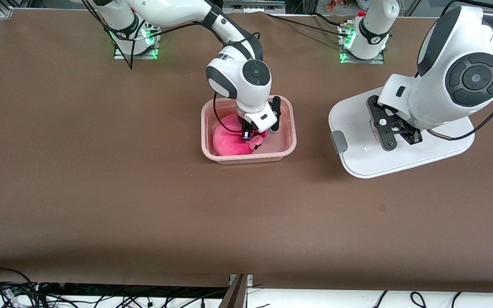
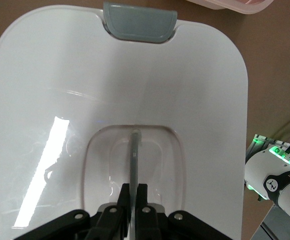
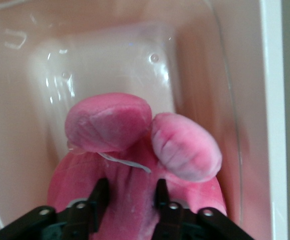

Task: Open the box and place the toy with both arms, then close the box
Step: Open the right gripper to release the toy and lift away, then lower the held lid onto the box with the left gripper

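Observation:
The pinkish tub stands open mid-table. The hot-pink plush toy lies inside it, at the end toward the right arm. My right gripper reaches down into the tub. Its fingers are opening over the toy, with the tub wall around it. The white lid is held up in the air beside the tub, toward the left arm's end. My left gripper is shut on the lid's clear centre handle. The lid fills the left wrist view, where the left gripper clamps the handle bar.
A grey clip sits on the lid's edge facing the tub and shows in the left wrist view. The tub's rim shows past it. Bare brown table lies nearer the front camera. The arm bases stand at the table's back edge.

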Robot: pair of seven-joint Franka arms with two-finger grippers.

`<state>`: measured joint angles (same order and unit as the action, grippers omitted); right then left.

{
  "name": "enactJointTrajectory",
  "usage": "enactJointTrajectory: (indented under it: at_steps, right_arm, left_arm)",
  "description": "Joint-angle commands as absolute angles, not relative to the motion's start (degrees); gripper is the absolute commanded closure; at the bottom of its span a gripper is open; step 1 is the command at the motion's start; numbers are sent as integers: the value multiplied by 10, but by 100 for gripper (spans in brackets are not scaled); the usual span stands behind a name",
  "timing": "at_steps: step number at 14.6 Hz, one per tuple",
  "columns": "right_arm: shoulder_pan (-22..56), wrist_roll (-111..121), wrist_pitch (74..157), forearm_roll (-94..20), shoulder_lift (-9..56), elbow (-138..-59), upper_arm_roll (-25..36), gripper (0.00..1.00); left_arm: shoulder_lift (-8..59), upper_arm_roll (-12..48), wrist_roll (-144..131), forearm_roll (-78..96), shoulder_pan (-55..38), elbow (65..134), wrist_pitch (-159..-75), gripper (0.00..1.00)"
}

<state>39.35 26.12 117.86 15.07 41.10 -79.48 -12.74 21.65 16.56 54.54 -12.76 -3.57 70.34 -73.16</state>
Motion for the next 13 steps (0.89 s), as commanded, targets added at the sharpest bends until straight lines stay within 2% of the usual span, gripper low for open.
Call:
enactJointTrajectory:
  at_steps: [1,4,7,9,13]
  right_arm:
    - [396,211,1189,158,412,-777,-133,0]
    - [389,211,1181,146,399,-763,-133,0]
    - [364,212,1152,95,344,-764,-128,0]
    - [320,216,1097,83,307,-763,-127,0]
    - [221,221,1069,67,240,-763,-126,0]
  left_arm:
    - [211,168,559,-134,-35,704,-726,100]
    - [211,170,560,-134,-34,704,-725,100]
    - [210,168,560,-113,-31,705,-724,100]
    - [210,168,561,-80,-25,705,-705,100]
    - [221,168,576,-44,-29,712,-707,100]
